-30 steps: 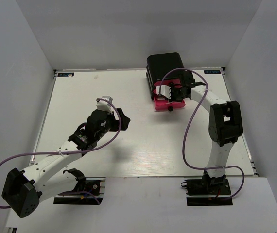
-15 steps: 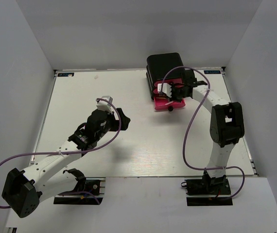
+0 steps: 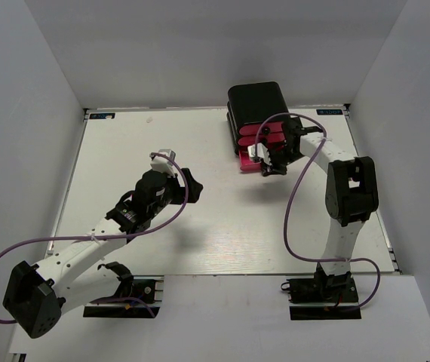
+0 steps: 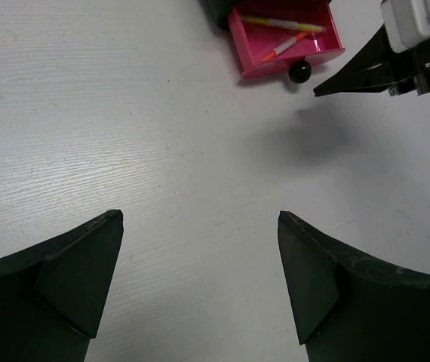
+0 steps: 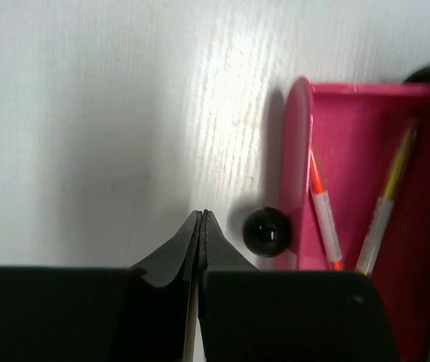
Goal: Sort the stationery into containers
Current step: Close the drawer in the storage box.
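Closed and empty, the right pincer (image 5: pixel 201 217) sits just beside the knob (image 5: pixel 266 231) of the open drawer (image 5: pixel 298 136). It should probably press squarely so the drawer slides straight in. The left pincer (image 4: pixel 200 219) gapes open.

Left arm leans low from the near-left toward the middle, left gripper (image 4: pixel 200 222) spread wide holding nothing, while the right arm stands tall and reaches far-left, right gripper (image 5: pixel 202 217) pinched tight.
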{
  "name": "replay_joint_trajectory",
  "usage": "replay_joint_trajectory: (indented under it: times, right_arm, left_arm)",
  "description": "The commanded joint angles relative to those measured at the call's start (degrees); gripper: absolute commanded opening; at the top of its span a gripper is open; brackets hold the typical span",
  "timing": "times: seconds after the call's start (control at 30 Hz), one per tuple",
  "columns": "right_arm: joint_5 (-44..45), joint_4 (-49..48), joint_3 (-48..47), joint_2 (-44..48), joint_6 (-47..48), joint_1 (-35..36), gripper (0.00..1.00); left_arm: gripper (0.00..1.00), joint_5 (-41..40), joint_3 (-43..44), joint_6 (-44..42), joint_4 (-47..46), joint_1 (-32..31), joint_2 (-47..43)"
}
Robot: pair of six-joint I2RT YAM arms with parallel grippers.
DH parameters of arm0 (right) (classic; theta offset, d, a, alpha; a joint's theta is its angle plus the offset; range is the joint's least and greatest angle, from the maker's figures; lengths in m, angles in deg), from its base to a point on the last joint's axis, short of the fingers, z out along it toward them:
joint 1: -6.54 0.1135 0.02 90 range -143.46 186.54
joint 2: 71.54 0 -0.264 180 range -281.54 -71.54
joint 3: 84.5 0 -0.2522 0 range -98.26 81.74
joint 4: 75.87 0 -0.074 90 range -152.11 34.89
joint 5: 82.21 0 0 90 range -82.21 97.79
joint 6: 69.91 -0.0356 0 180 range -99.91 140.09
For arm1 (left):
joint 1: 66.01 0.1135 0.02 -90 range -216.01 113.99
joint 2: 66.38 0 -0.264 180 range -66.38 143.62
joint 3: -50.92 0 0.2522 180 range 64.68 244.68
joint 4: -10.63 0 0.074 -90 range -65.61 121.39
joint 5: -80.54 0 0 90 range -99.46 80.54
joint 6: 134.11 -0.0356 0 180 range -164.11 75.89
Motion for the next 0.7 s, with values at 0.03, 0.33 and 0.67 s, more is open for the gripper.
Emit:
replay_joint_trajectory:
  times: [0.03,0.33,0.67]
  right_arm:
    - [5.70,-10.98,3.07,1.35,-7.25,-0.25,0.00]
    - [16.95,-27.09,11.33,2.50,-14.64,-0.25,0.00]
    - [21.18,-44.66,17.40,3.72,-20.09,-0.16,0.00]
  left_arm:
    - [0.93,0.45,1.68,-0.51,-0.20,-0.13,-0.63]
    - [0.93,0.45,1.86,0.01,-0.20,-0.13,0.07]
    - [0.93,0.45,2.38,-0.51,-0.73,-0.13,1.74]
